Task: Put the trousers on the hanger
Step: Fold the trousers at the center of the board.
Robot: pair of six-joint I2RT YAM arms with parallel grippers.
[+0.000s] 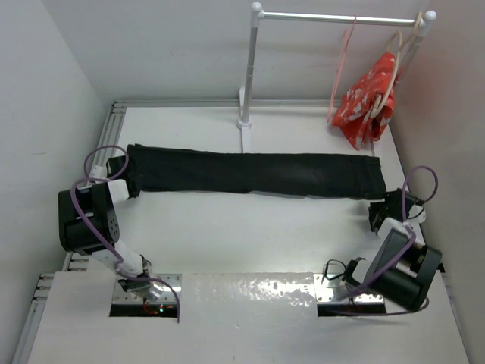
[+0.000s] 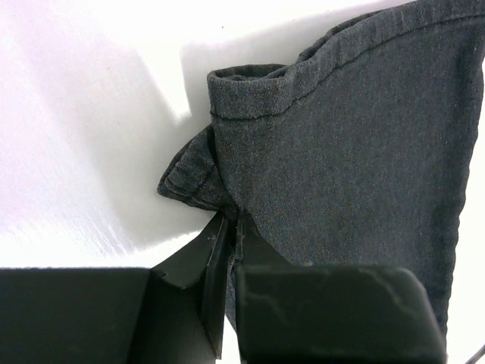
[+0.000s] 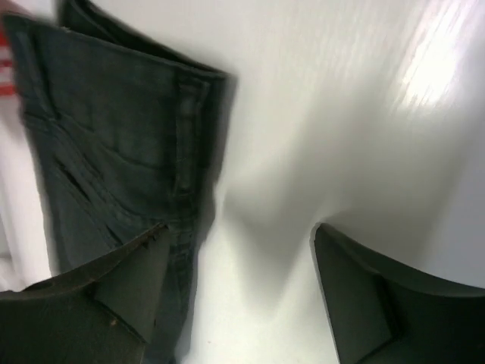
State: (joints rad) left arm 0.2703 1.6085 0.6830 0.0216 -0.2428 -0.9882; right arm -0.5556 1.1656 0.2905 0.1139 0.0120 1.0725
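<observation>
Trousers (image 1: 250,173) flat on table (image 1: 250,235), long axis 9 to 3 o'clock in top view. Left gripper (image 2: 231,224) clenched on cuff end, at 9 o'clock. Right gripper (image 3: 240,231) spread wide at waistband end, 3 o'clock. Fabric lies toward 10 o'clock of its jaws; nothing held. Hanger (image 1: 342,68) hangs from rail (image 1: 341,17) at 1 o'clock, nearer right arm. Judgement: right should close on waistband before any lift.
</observation>
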